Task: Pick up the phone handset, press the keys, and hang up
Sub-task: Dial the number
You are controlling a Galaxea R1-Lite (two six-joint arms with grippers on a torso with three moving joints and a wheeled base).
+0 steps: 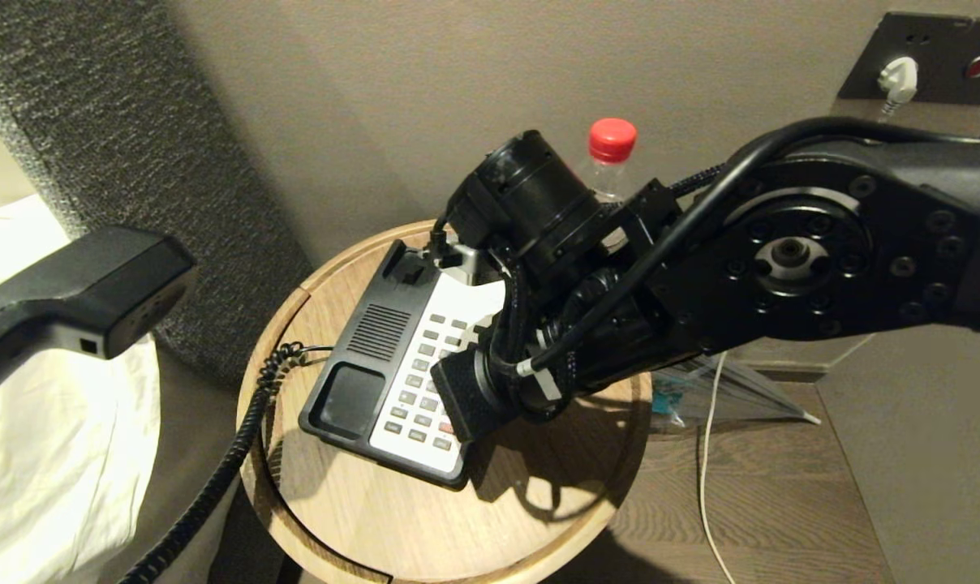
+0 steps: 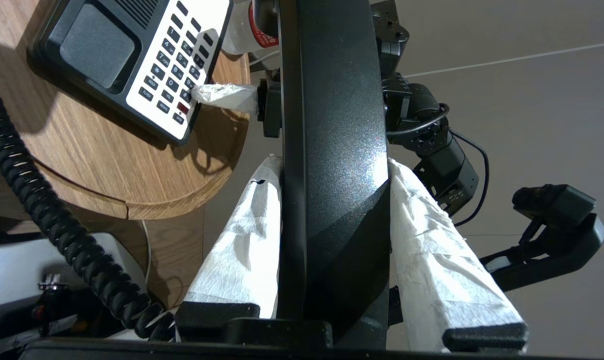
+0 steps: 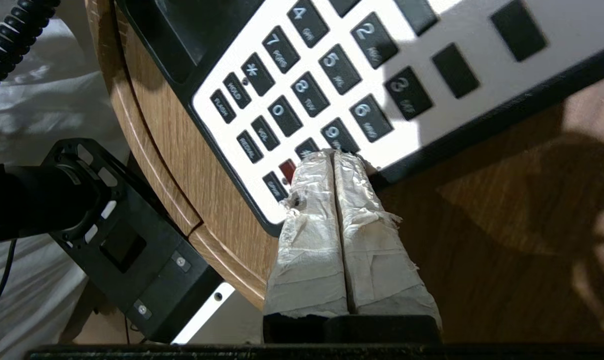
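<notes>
Pressure from the closed, empty right gripper [image 3: 334, 155] should be staying light on black keypad keys [image 3: 309, 92] just beyond its tips, while the left gripper [image 2: 332, 175] is clamping the long black plastic phone handset [image 2: 332, 150].

A black phone handset [image 1: 68, 284] with black coiled cord [image 1: 214, 478] was seen; the phone base [image 1: 393, 365] was black with a white keypad panel, the bottle cap [image 1: 612, 139] red.
</notes>
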